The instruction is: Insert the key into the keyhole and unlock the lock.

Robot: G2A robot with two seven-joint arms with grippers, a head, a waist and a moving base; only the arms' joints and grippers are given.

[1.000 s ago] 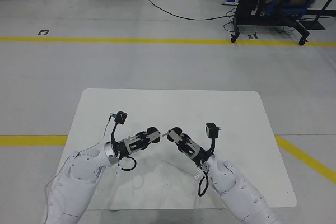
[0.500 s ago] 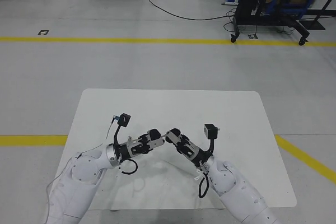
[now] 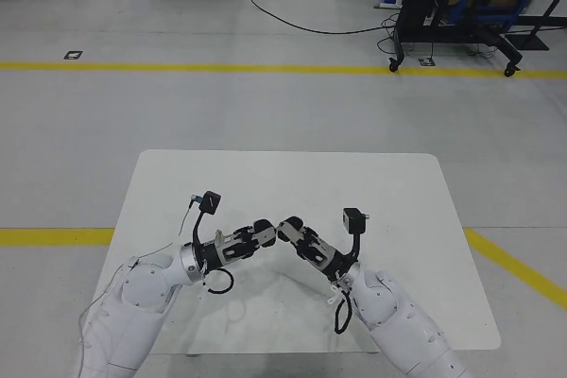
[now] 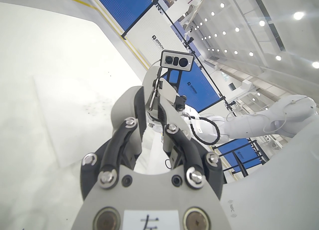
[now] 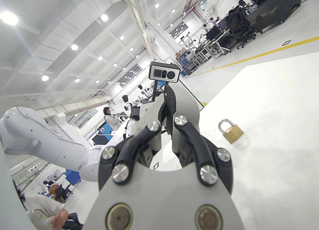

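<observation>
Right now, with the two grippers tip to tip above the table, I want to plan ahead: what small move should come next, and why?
Probably close the left gripper on the key. The key sits between its open fingers, held by the shut right gripper, while the padlock lies free on the table, so a firm grasp seems needed first.

The padlock (image 5: 233, 136), right of centre, is brass and silver on the white counter (image 5: 274, 106). The key (image 4: 151, 99) is silver. Yellow stripes (image 3: 265, 67) cross the pale grey floor (image 3: 265, 113) along the upper frame.
</observation>
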